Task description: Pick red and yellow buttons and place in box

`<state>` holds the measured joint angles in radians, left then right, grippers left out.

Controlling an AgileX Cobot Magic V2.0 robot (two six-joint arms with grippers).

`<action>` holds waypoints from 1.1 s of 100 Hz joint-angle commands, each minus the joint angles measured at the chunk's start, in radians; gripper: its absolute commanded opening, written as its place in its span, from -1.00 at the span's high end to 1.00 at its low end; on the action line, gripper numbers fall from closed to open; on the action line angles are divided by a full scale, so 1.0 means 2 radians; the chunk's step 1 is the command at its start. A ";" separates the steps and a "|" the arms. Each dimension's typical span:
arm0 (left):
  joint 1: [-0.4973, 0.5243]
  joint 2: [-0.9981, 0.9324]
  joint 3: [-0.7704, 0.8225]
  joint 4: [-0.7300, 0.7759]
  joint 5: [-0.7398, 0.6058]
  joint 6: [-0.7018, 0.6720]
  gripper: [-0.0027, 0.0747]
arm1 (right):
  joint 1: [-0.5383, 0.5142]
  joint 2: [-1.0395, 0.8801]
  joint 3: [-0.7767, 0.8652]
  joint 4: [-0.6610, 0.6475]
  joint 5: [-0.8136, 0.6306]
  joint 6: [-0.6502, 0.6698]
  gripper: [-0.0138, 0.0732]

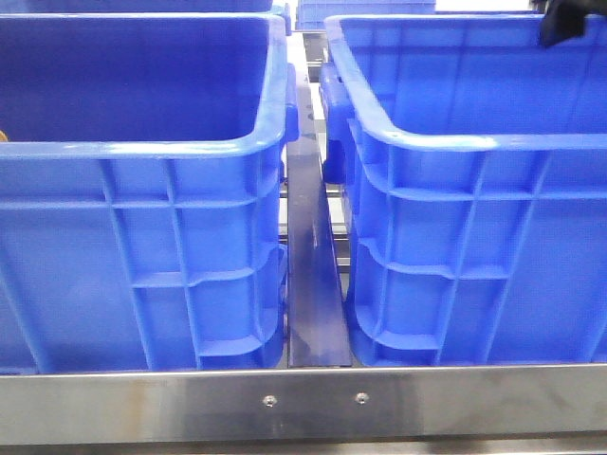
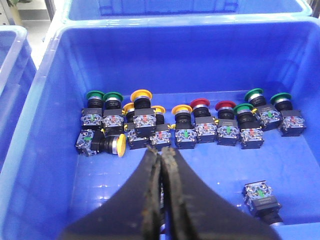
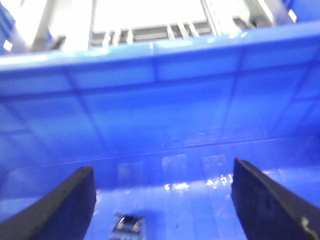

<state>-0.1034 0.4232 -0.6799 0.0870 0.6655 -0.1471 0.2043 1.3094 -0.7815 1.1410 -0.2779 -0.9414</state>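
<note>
In the left wrist view a row of push buttons with black and silver bases stands on the floor of a blue crate (image 2: 45, 165). Two red buttons (image 2: 199, 104) (image 2: 225, 106) stand right of the middle. Several yellow buttons (image 2: 141, 95) stand left of them, and one yellow button (image 2: 120, 145) lies on its side. My left gripper (image 2: 161, 151) is shut and hangs above the crate floor, its tips just in front of the row; I see nothing between them. My right gripper (image 3: 162, 167) is open and empty inside another blue crate (image 3: 165, 90), above one button block (image 3: 129, 224).
Green buttons (image 2: 95, 95) stand at both ends of the row. One lone block (image 2: 261, 196) lies apart near the front. The front view shows two tall blue crates (image 1: 142, 237) (image 1: 474, 237) side by side, a metal rail (image 1: 313, 284) between them, and a dark arm part (image 1: 567, 24) over the right crate.
</note>
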 commanded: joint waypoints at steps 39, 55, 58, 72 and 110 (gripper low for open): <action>0.000 0.003 -0.013 0.000 -0.039 -0.003 0.98 | -0.003 -0.222 0.073 -0.007 0.087 -0.006 -0.65; 0.000 0.003 -0.013 0.000 -0.039 -0.003 0.98 | -0.003 -0.261 0.095 -0.007 0.084 -0.019 -0.57; 0.000 0.003 -0.013 0.000 -0.039 -0.003 0.98 | -0.003 -0.266 0.098 -0.007 0.085 -0.019 -0.50; 0.000 0.003 -0.013 0.000 -0.039 -0.003 0.98 | -0.003 -0.281 0.101 -0.007 0.085 -0.019 0.05; 0.000 0.003 -0.013 0.000 -0.039 -0.003 0.46 | -0.003 -0.281 0.101 -0.007 0.090 -0.019 0.84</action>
<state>-0.1034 0.4232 -0.6799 0.0870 0.6655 -0.1471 0.2043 0.7544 -0.5525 1.1410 -0.0789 -0.9621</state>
